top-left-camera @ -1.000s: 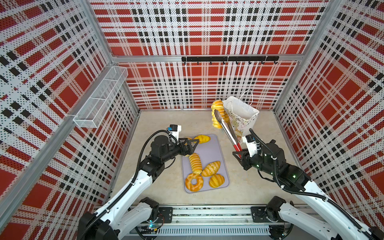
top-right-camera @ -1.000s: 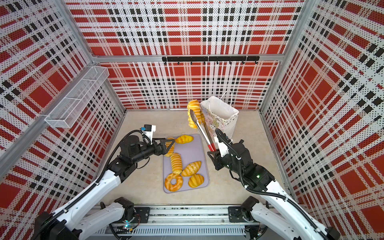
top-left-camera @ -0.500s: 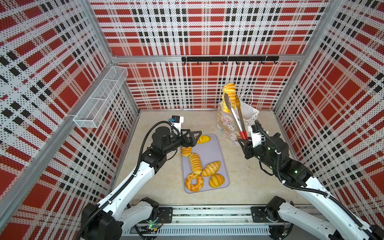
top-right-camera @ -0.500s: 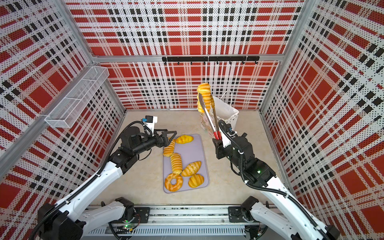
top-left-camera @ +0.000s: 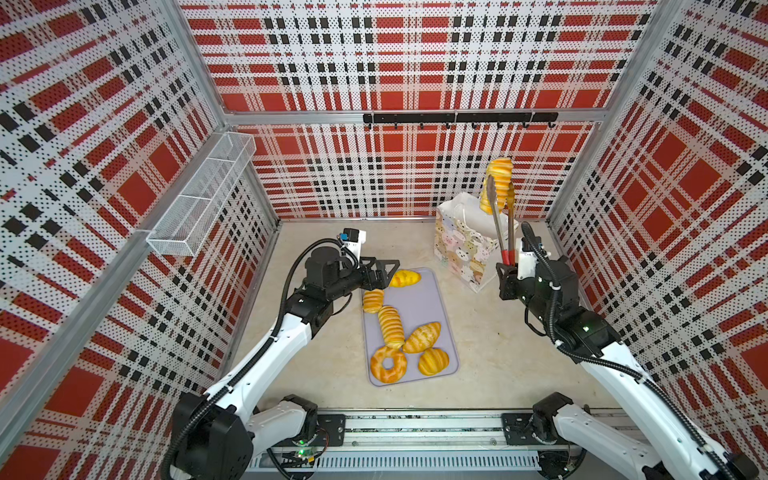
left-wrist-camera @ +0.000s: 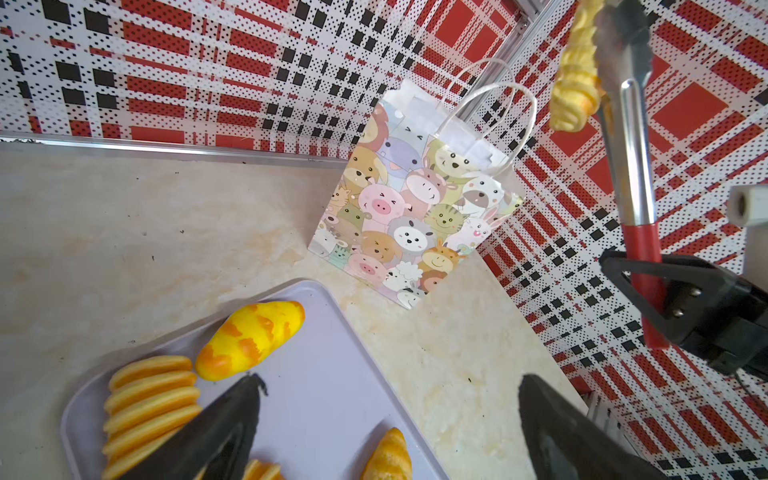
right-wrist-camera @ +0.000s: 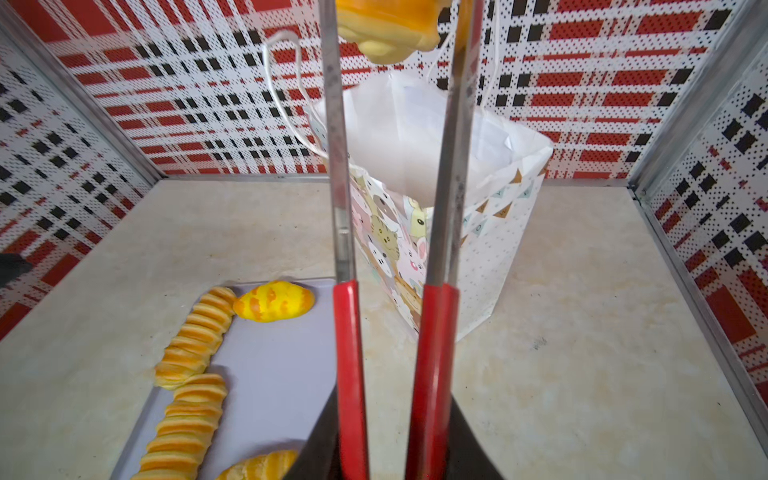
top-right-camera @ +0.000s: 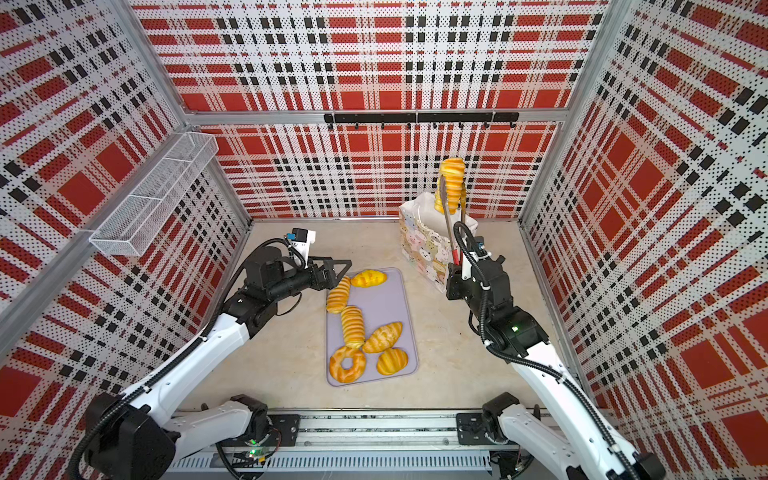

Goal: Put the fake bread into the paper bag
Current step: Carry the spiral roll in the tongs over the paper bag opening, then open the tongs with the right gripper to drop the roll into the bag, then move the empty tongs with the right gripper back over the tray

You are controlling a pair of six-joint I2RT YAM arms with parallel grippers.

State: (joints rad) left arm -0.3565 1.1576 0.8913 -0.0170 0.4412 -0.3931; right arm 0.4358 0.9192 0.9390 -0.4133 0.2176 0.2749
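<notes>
My right gripper is shut on the red handles of metal tongs. The tongs point upward and pinch a ridged long roll of fake bread, high over the open mouth of the paper bag. Several more breads lie on the lavender tray: a speckled oval, ridged rolls, a doughnut and a bun. My left gripper stands open and empty over the tray's far left corner.
The bag stands upright near the back right corner, its cord handles sticking up. A white wire basket hangs on the left wall and a black hook rail on the back wall. Bare beige tabletop lies between tray and right arm.
The right arm lifted the tongs and roll and swung them right, from beside the bag to above its mouth. The left gripper rose and shifted back toward the tray's far corner.
</notes>
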